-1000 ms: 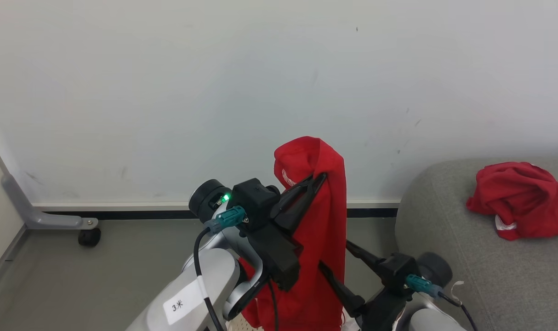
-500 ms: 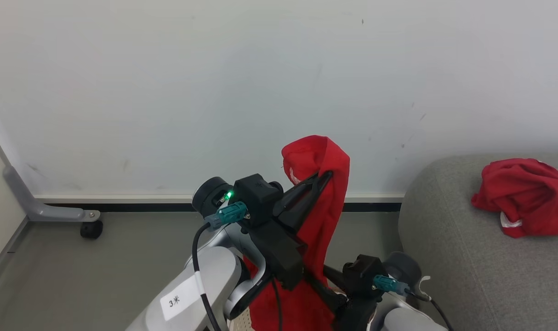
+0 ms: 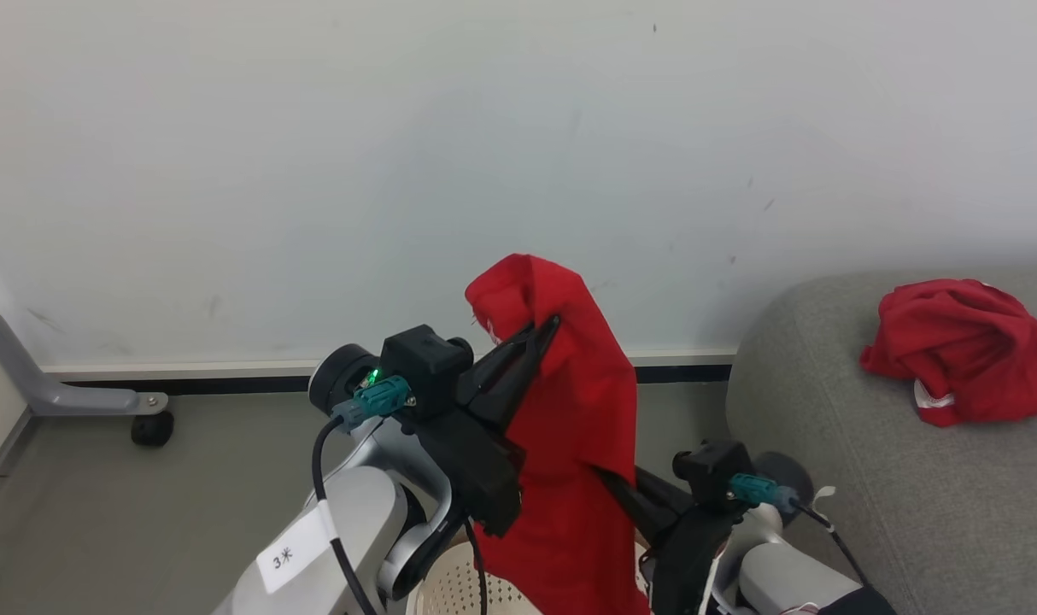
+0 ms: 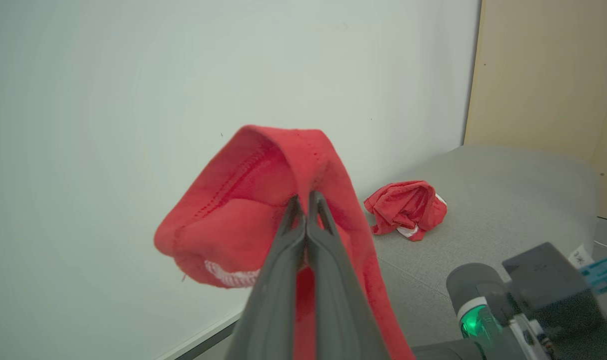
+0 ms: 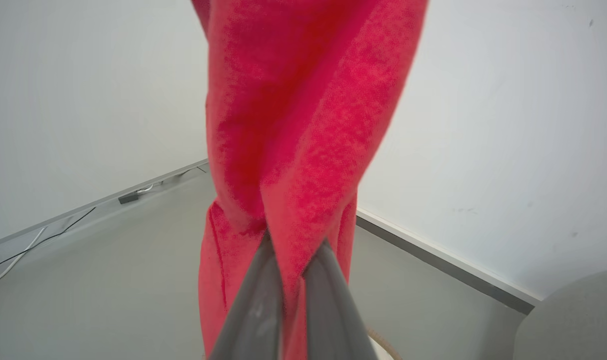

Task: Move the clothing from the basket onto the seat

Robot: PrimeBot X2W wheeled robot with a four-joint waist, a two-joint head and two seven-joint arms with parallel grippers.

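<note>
Left gripper (image 3: 546, 329) clenched on the top fold of a red garment (image 3: 574, 444), held high. Right gripper (image 3: 611, 480) pinched on the same cloth lower down, at 5 o'clock from the left. Cloth hangs over the basket (image 3: 450, 589) at 6 o'clock; hem hidden, can't tell if it's out. Second garment (image 3: 963, 350) lies on the seat (image 3: 826, 461) at 3 o'clock. Best: lift until the hem clears the rim, then swing to 3 o'clock, keeping both pinches. Watch the seat's rounded edge. Floor (image 3: 185, 495) at 9 o'clock open, wall (image 3: 313, 171) close at 12.
</note>
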